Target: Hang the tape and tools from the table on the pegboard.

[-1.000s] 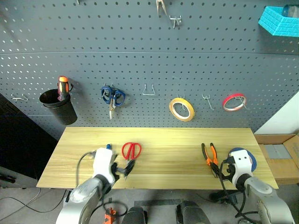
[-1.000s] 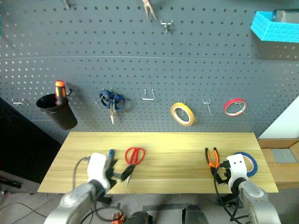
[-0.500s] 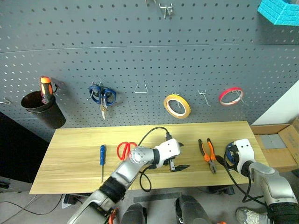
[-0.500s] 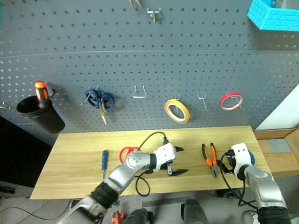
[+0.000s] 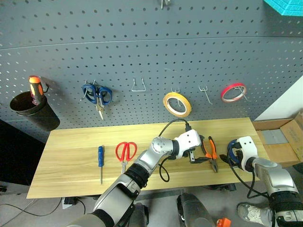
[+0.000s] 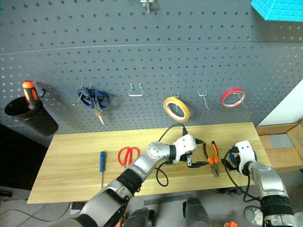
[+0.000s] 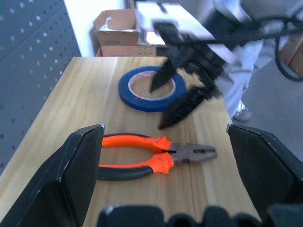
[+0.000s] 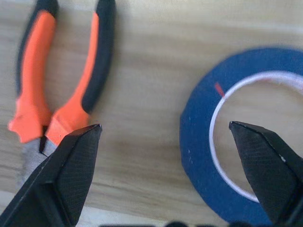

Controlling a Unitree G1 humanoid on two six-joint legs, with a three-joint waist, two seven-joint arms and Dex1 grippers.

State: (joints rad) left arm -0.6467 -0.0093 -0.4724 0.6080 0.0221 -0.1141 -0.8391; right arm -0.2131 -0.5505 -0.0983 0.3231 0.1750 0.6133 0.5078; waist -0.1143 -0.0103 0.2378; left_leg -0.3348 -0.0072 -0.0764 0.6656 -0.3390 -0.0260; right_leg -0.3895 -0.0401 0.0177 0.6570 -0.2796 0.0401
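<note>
Light: even, bright, soft | Shadows: faint ones under the yellow tape roll (image 5: pixel 177 104) on the pegboard (image 5: pixel 142 56) | Distortion: the pegboard's hole rows bow in the head views | Blur: right gripper (image 7: pixel 177 97) smeared in the left wrist view; pliers (image 8: pixel 57 90) soft in the right wrist view.

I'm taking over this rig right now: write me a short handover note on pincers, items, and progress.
Left pincer: open, empty, at the orange-and-black-handled pliers.
Right pincer: open, empty, above the thin blue tape ring.
Red-handled scissors and small blue-handled screwdriver lie on the light wooden table.
Done: nothing hung on the dark grey pegboard yet.
Left: hang all four.
</note>
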